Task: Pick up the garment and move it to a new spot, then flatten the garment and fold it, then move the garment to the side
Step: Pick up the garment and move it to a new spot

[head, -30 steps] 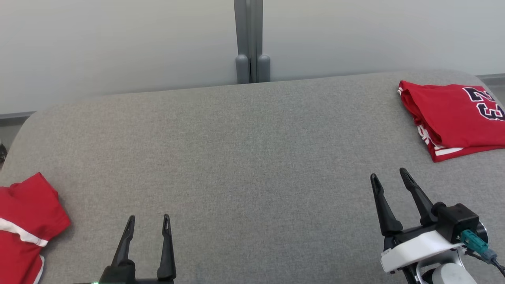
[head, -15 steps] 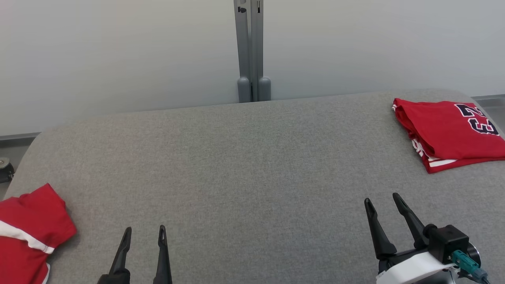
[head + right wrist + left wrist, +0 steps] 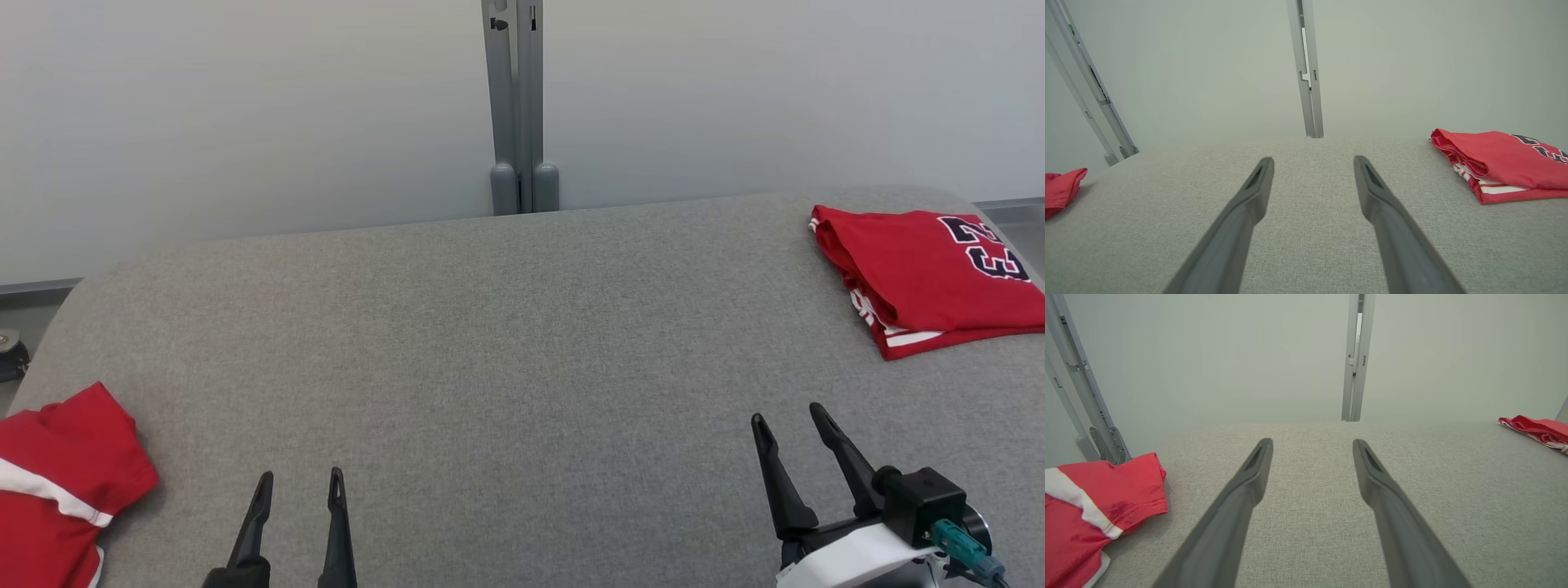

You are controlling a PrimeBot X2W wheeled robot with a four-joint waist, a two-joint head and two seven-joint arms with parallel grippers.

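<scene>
Bearing navy "23": folded red garment (image 3: 914,273)

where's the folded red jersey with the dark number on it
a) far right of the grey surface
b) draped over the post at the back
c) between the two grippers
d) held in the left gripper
A: the folded red jersey lies flat at the far right of the grey padded surface, apart from the left gripper and the right gripper, both open and empty.
</scene>
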